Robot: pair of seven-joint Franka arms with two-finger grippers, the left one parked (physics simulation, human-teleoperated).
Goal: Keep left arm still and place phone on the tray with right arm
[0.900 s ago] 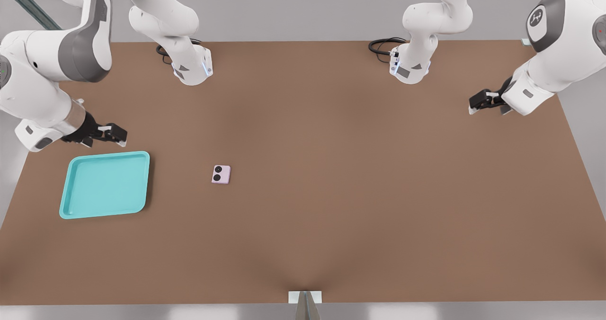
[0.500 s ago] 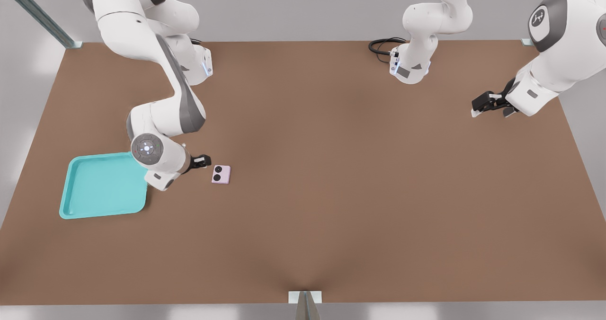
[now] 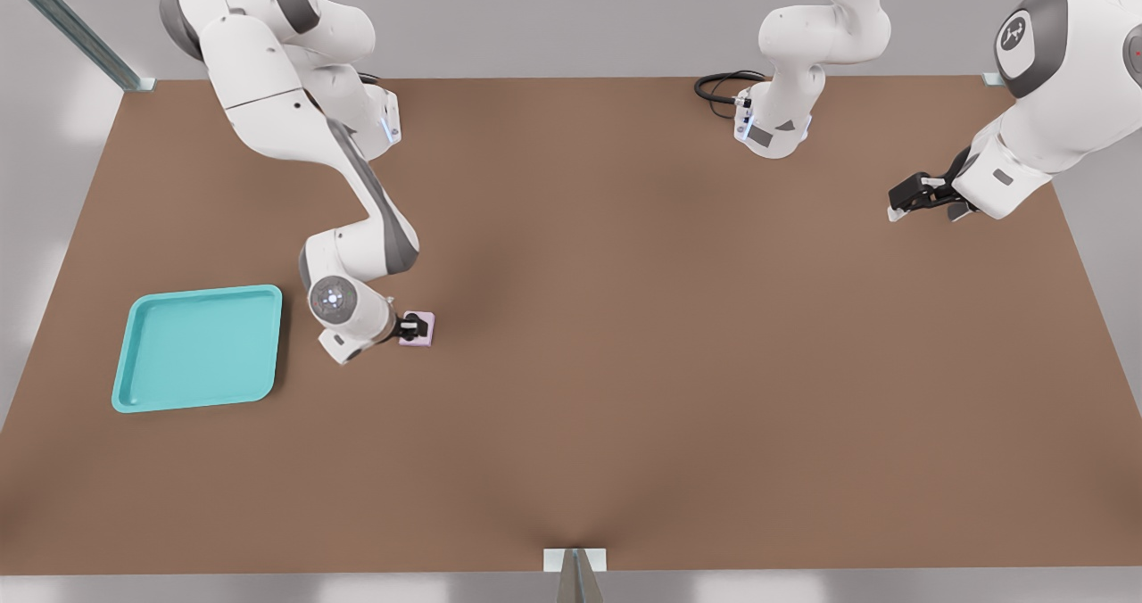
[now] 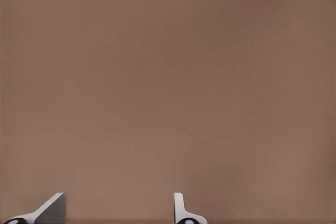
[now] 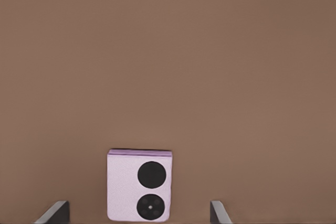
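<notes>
Gripper (image 3: 413,326) hangs spread wide over the phone (image 3: 426,328), lined up to grab it for the tray (image 3: 198,348) on the left.

Brown tabletop (image 3: 624,362), carrying:
- Turquoise tray (image 3: 134,353), lying flat toward the front view's left, nothing sitting in it.
- Pale pink-lilac phone (image 3: 426,328), lying flat to the tray's right, well apart from it, partly covered by the end effector.
- Right arm (image 3: 357,228), reaching down; its black end effector (image 3: 412,327) is hovering directly over the phone.
</notes>
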